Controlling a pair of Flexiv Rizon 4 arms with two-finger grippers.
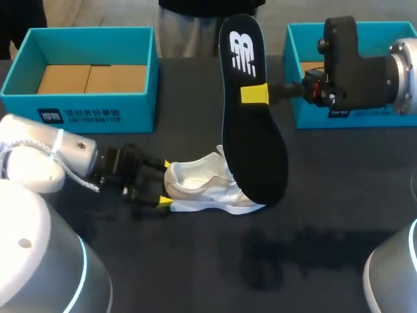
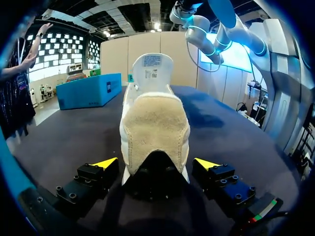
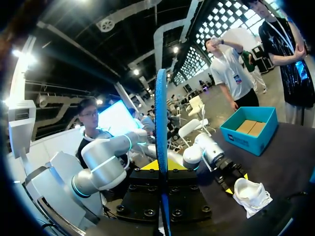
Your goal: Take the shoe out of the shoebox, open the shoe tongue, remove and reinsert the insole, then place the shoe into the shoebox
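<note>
A white shoe [image 1: 210,184] lies on the dark table, toe pointing right. My left gripper [image 1: 167,183] is at its heel, open, one yellow finger on each side. In the left wrist view the heel [image 2: 155,130] sits between the spread fingertips [image 2: 106,162] of this gripper [image 2: 156,163], with a small gap on both sides. My right gripper [image 1: 255,93] is shut on the black insole [image 1: 251,130] and holds it upright above the shoe, lower end near the toe. The right wrist view shows the insole [image 3: 161,123] edge-on between that gripper's [image 3: 161,166] fingers, with the shoe [image 3: 251,195] farther off.
A teal shoebox [image 1: 85,72] stands open at the back left, with brown cardboard inside. A second teal box [image 1: 306,98] stands at the back right, partly behind my right arm. The left box [image 3: 248,130] also shows in the right wrist view.
</note>
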